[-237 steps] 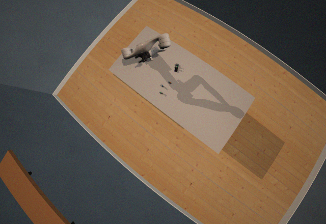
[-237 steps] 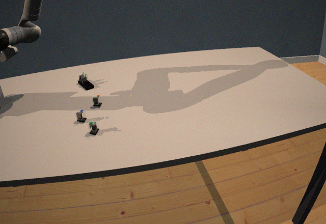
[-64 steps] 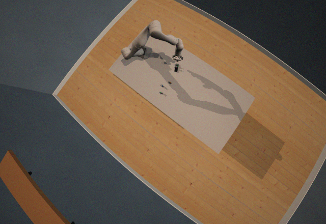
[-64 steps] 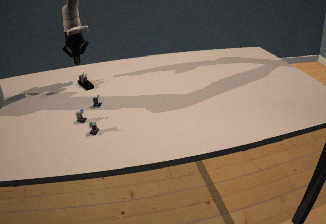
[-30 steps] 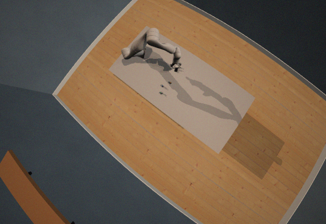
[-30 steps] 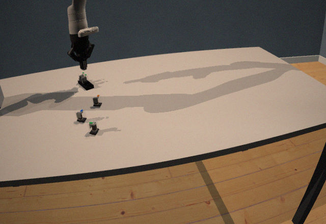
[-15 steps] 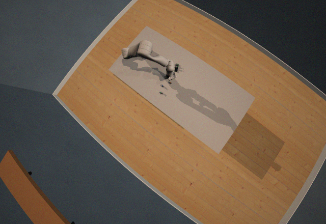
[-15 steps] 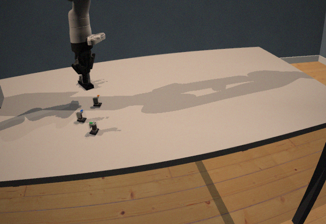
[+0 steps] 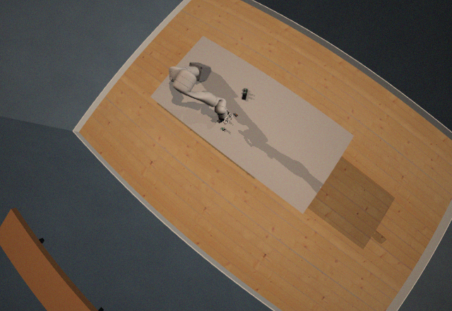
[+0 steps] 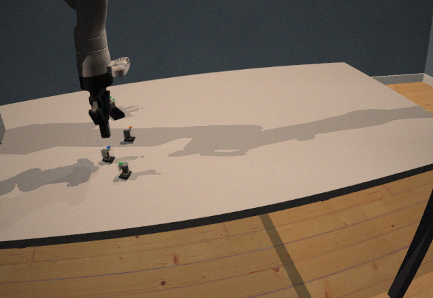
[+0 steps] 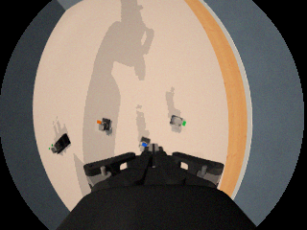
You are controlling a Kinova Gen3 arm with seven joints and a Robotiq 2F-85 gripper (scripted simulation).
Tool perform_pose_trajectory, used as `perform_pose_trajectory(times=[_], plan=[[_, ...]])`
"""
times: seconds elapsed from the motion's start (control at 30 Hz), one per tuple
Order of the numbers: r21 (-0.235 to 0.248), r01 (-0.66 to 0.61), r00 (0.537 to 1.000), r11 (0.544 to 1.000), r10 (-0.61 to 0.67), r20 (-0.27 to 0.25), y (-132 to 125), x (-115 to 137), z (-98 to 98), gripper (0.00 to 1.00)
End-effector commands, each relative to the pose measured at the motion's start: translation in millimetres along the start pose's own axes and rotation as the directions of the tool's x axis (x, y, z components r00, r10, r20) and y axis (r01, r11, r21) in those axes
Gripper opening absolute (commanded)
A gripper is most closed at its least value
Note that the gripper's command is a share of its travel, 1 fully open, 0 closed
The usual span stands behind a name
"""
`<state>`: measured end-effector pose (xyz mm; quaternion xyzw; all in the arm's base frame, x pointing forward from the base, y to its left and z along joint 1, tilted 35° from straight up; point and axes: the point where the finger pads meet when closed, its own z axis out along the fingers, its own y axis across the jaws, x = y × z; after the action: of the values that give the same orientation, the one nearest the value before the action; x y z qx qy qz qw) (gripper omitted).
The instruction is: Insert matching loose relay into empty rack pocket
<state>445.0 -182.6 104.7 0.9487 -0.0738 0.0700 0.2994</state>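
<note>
The black rack (image 9: 244,95) (image 10: 117,112) (image 11: 61,144) lies on the table with two green-button relays in it; in the exterior view my arm partly hides it. Three loose relays stand upright on the table: one with an orange button (image 10: 127,134) (image 11: 104,125) (image 9: 235,114), one with a blue button (image 10: 106,154) (image 11: 145,144), and one with a green button (image 10: 123,169) (image 11: 178,122) (image 9: 222,128). My gripper (image 10: 105,133) (image 11: 153,149) is shut and empty. It points down and hangs a little above the table, among the loose relays, closest to the blue-button relay.
The pale table (image 10: 279,112) (image 9: 292,136) runs far to the right, with its dark front edge (image 10: 244,214) in the exterior view. The arm's base (image 9: 200,70) stands at the table's left end. The wooden floor lies around the table.
</note>
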Motion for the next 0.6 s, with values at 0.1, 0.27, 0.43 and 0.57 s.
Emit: perform_pose_trajectory(times=[0.1,0.27,0.43,0.57], plan=[[0.013,0.022,1.000,1.000,-0.022,-0.002,33.5,-4.3,-1.9,0.00],[0.010,0.078,0.997,0.997,-0.078,-0.006,53.1,-9.7,-1.3,0.00],[0.009,0.103,0.995,0.995,-0.103,-0.007,62.0,-12.4,-1.1,0.00],[0.009,0.107,0.994,0.994,-0.107,-0.008,63.2,-12.8,-1.0,0.00]])
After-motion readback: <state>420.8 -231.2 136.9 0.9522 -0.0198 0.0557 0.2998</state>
